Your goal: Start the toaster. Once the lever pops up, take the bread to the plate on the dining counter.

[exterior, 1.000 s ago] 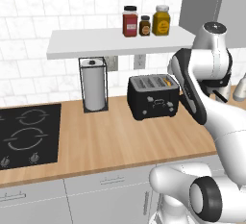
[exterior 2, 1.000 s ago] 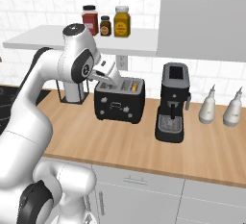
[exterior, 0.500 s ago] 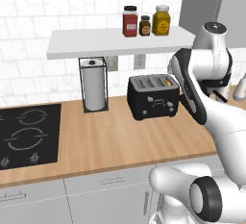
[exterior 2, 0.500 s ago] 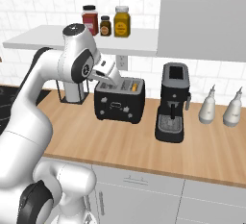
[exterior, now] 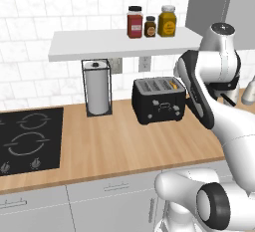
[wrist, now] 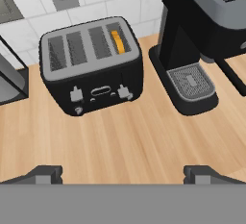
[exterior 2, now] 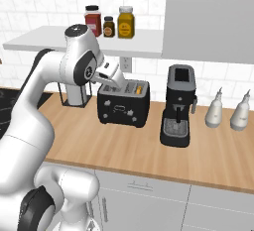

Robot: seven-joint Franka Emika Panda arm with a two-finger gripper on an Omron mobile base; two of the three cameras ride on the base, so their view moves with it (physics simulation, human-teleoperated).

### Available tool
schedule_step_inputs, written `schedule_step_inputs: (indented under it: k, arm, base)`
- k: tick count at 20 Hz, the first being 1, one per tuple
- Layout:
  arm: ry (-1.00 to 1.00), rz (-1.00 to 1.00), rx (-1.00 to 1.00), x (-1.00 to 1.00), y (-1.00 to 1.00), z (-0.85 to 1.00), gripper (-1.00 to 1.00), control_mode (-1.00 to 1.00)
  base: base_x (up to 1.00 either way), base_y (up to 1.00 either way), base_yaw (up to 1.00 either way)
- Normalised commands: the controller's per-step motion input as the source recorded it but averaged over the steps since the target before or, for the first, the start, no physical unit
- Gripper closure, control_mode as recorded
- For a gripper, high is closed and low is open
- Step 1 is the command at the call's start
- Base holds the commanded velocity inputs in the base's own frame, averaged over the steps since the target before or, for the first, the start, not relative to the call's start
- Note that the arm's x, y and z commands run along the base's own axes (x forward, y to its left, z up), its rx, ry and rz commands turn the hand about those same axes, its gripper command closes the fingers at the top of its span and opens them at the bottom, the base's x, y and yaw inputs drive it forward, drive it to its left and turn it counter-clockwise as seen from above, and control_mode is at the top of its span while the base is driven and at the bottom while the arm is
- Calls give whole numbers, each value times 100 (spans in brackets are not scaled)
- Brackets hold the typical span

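We're waiting on the toaster: bread [wrist: 117, 42] sits down in toaster [wrist: 91, 67] slot, right lever looks pressed down, left one up. Fingers [wrist: 48, 174] spread wide, empty, hovering above counter [wrist: 144, 141].

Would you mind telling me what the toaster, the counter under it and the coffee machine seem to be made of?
Toaster: matte black casing, plastic or painted metal, with a grey top plate; no sharp glints. Counter: light wood, judging by the plank seams and grain. Coffee machine: matte black body with a grey, seemingly perforated drip grate, probably plastic and metal.
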Motion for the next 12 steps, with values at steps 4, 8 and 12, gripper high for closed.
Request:
schedule_step_inputs:
  k: [4, 8, 12]
  arm:
    - [0, 0, 0, 0, 0, 0, -100, -100]
    - [0, 0, 0, 0, 0, 0, -100, -100]
    - [0, 0, 0, 0, 0, 0, -100, -100]
  base:
    - [0, 0, 0]
    - [0, 0, 0]
    - [0, 0, 0]
